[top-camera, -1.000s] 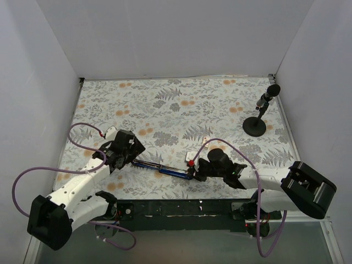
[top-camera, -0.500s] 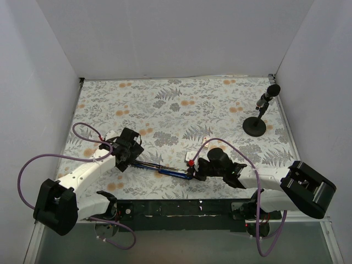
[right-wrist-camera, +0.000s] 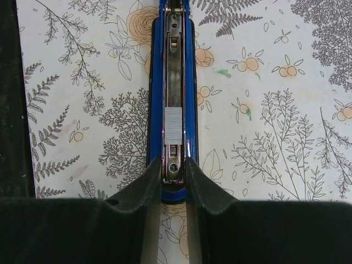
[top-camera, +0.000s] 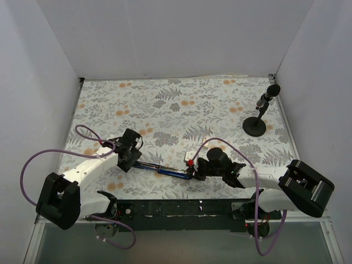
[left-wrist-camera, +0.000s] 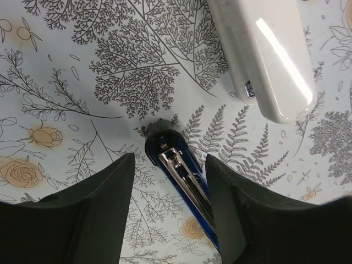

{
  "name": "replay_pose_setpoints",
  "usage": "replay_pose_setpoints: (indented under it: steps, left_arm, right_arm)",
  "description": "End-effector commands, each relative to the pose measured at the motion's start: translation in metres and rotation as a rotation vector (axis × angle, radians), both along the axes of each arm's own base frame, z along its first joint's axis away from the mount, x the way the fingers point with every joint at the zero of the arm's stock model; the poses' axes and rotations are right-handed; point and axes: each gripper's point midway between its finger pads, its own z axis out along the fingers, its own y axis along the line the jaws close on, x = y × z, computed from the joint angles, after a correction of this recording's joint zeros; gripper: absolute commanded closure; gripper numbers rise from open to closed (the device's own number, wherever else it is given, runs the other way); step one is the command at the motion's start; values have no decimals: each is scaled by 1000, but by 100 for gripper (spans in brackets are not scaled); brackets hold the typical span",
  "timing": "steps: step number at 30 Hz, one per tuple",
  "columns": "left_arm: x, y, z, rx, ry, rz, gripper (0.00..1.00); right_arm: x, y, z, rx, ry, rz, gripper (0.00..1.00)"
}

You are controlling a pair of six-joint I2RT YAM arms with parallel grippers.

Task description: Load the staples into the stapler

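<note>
The blue stapler [top-camera: 162, 169] lies opened out flat near the table's front edge, its silvery rail facing up. The staples [right-wrist-camera: 173, 125], a small pale grey block, sit in the rail of the stapler [right-wrist-camera: 173, 82], a little ahead of my right fingers. My right gripper [right-wrist-camera: 173, 165] is shut on that end of the stapler, a finger pressed against each side of the silvery rail. My left gripper [left-wrist-camera: 169, 165] straddles the other end of the stapler [left-wrist-camera: 184, 176]. Its jaws are still open, with floral table showing beside the left finger.
A black microphone stand [top-camera: 254, 125] stands at the back right. White walls close in the floral table [top-camera: 181, 110] on three sides. Purple cables [top-camera: 88, 131] loop over both arms. A glossy white stapler lies beyond the blue stapler's left end.
My left gripper has moved down over the stapler's left end, and its jaws have narrowed a lot. The right gripper has held still on the stapler.
</note>
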Motion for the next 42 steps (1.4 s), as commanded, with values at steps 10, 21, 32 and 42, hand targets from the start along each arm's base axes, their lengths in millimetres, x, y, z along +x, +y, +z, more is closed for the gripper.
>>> replay_pose_setpoints:
  steps: [10,21,32,42]
  left_arm:
    - [1,6,-16,2,6,103,66]
    - [13,-24,29,-146,-83,11,97]
    - [5,-102,96,-445,-179,-140,92]
    - [-7,-152,128,-497,-236,-278,77]
  right_arm:
    - [4,16,19,66,-34,36,95]
    - [7,18,16,58,-22,24,99]
    - [11,22,15,72,-20,7,99]
    - [15,21,14,78,-24,-21,99]
